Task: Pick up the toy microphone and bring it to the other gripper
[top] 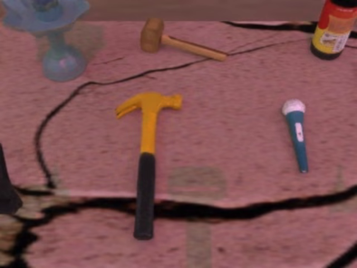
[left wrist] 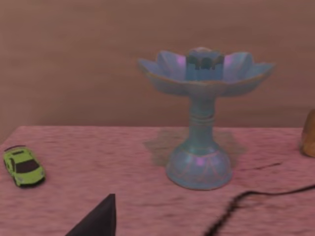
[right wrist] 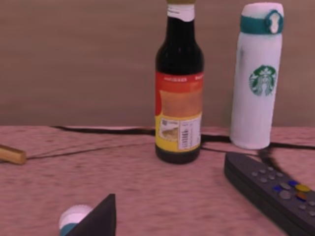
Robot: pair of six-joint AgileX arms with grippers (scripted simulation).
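Observation:
The toy microphone (top: 296,134), with a teal handle and round white head, lies flat on the pink cloth at the right, head toward the far side. In the right wrist view its white head (right wrist: 73,217) peeks out beside my right gripper's dark fingertip (right wrist: 101,219). My right gripper (right wrist: 142,226) is open, holds nothing and is out of the top view. My left gripper (left wrist: 197,226), the other gripper, is parked at the table's left edge (top: 5,187). It is open and empty, with one fingertip (left wrist: 101,219) showing.
A yellow-and-black claw hammer (top: 145,162) lies mid-table. A wooden mallet (top: 178,42) lies at the back. A blue pedestal dish (top: 53,39) stands back left, near a green toy car (left wrist: 23,167). A sauce bottle (top: 333,28), a white flask (right wrist: 258,78) and a remote (right wrist: 270,189) are at the right.

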